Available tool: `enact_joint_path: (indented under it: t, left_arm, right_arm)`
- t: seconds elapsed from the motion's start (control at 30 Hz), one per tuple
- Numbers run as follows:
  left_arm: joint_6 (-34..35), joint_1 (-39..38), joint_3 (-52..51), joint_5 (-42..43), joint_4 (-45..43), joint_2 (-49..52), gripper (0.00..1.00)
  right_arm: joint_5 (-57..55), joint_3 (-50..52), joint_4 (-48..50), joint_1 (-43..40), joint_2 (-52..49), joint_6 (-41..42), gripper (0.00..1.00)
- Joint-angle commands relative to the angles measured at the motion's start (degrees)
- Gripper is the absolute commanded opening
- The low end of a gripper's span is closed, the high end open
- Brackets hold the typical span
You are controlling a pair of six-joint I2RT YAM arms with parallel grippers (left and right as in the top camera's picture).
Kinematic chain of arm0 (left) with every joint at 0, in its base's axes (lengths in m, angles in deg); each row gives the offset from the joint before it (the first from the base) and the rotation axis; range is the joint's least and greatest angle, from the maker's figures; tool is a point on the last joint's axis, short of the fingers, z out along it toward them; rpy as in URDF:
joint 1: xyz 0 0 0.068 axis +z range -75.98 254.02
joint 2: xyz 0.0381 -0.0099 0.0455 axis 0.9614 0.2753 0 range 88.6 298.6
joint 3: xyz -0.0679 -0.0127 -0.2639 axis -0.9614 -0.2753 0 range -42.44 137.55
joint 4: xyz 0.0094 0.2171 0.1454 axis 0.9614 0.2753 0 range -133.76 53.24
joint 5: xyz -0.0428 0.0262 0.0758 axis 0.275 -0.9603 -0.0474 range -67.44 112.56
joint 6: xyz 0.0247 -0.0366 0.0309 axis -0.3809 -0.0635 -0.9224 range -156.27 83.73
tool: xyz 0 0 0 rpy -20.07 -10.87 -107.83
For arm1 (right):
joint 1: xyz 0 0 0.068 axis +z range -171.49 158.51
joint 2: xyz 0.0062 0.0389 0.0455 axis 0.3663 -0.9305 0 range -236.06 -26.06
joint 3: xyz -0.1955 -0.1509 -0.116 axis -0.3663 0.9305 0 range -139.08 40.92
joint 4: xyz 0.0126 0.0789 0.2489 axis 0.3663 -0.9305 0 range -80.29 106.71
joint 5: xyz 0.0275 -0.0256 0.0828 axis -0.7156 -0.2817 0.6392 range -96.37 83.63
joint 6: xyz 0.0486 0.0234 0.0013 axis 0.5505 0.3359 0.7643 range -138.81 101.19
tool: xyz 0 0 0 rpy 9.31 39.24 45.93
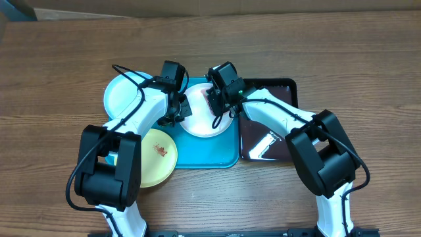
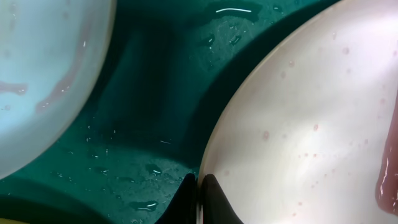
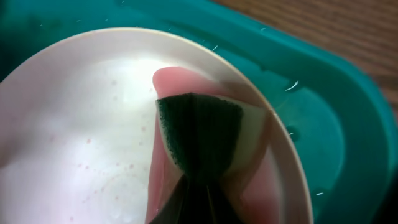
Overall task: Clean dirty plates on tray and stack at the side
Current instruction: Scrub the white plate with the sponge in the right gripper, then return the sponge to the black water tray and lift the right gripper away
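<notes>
Mid-scrub: the white plate (image 1: 204,125) lies flat on the turquoise tray (image 1: 197,155), toward its far edge, between the two arms. The left gripper (image 2: 198,190), jaws pressed together, appears to nip the plate's rim as a steadying hold. The right gripper (image 3: 193,186) pinches a sponge (image 3: 199,134), dark-green scouring face w/ a paler body, and sets it against the plate's inner slope near the rim.

Plate and tray floor are beaded w/ water, and the plate carries faint pink specks. So judge it slick: rigid, prob. light, and apt to skate under sideways pressure. Plastic or ceramic, can't tell. The best purchase looks to be the thin rim, taken edge-on; the broad centre offers nothing to grip.

Both arms reach forward from the near side of the table (image 1: 66,52), forearms converging over the tray, wrists tipped down at the plate.

The light-blue plate (image 1: 122,95) sits on the tray's far-left part, partly hidden by the L arm. The pale-yellow plate (image 1: 158,155), w/ a reddish smear, lies at the tray's near-left corner, mostly on the tray. A dark tray (image 1: 266,125) lies just beside, on the right.
</notes>
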Motion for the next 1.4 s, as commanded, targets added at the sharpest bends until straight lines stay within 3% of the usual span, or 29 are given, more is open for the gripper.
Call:
enact_joint_path:
  t: [0.0,0.23,0.43,0.67,0.87,1.03,1.13,1.37]
  left_arm:
    - [-1.2,-0.4,-0.8,0.0,-0.2,0.2,0.04]
    - [-1.2,-0.4,-0.8,0.0,-0.2,0.2,0.04]
    - [-1.6,-0.4,-0.8,-0.1,-0.1,0.2,0.04]
    - [-1.6,-0.4,-0.8,0.0,-0.1,0.2,0.04]
    - [-1.6,-0.4,-0.8,0.0,-0.2,0.2,0.04]
    - [-1.6,-0.4,-0.8,0.0,-0.5,0.2,0.04]
    - [-1.6,-0.4,-0.8,0.0,-0.5,0.2,0.05]
    - [-1.6,-0.4,-0.8,0.0,-0.5,0.2,0.09]
  right_arm:
    - [12.0,2.2,-3.3,1.3,-3.7,2.8,0.06]
    - [26.5,1.2,-2.2,0.5,-3.6,2.7,0.06]
    - [39.5,-5.3,-7.0,-5.2,-1.1,2.7,0.04]
    - [41.3,-11.8,-17.2,-13.2,6.8,-1.3,0.04]
    - [23.6,-11.9,-30.2,-18.5,14.3,-4.0,0.04]
    - [6.7,-9.4,-38.8,-20.5,14.4,-3.3,0.04]
    - [2.1,-5.4,-37.4,-20.5,14.4,-0.5,0.04]
    - [-7.6,5.6,-24.1,-20.3,14.4,1.2,0.04]
